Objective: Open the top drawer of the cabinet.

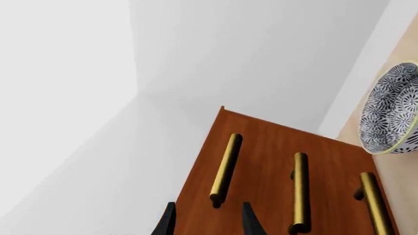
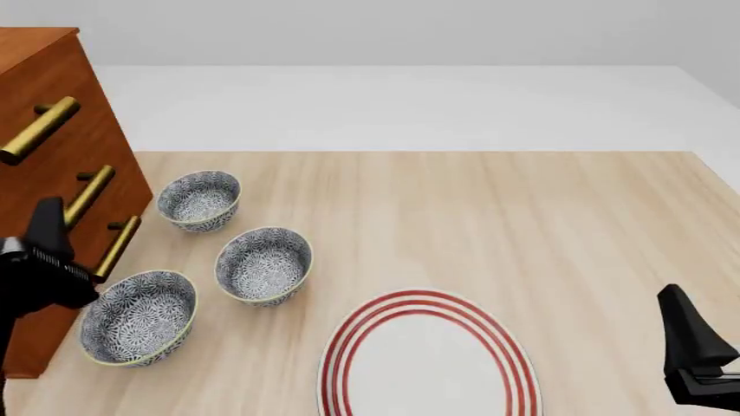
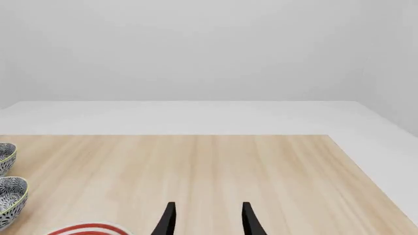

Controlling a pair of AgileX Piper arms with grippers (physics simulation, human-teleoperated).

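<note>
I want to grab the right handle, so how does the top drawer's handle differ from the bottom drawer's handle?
The top drawer handle sits highest on the cabinet, clear of everything; the bottom drawer handle sits lowest, just above a patterned bowl. The left end effector lines up with the top one, not the bottom. Both are brass bars on dark mounts.

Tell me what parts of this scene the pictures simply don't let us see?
- Cabinet: front view's left edge cuts it off.
- Red-striped plate: near rim runs past the bottom edge of the front view.
- Left pincer: only the fingertips show in its wrist view.
- Top drawer: whether it holds anything is unclear.
</note>
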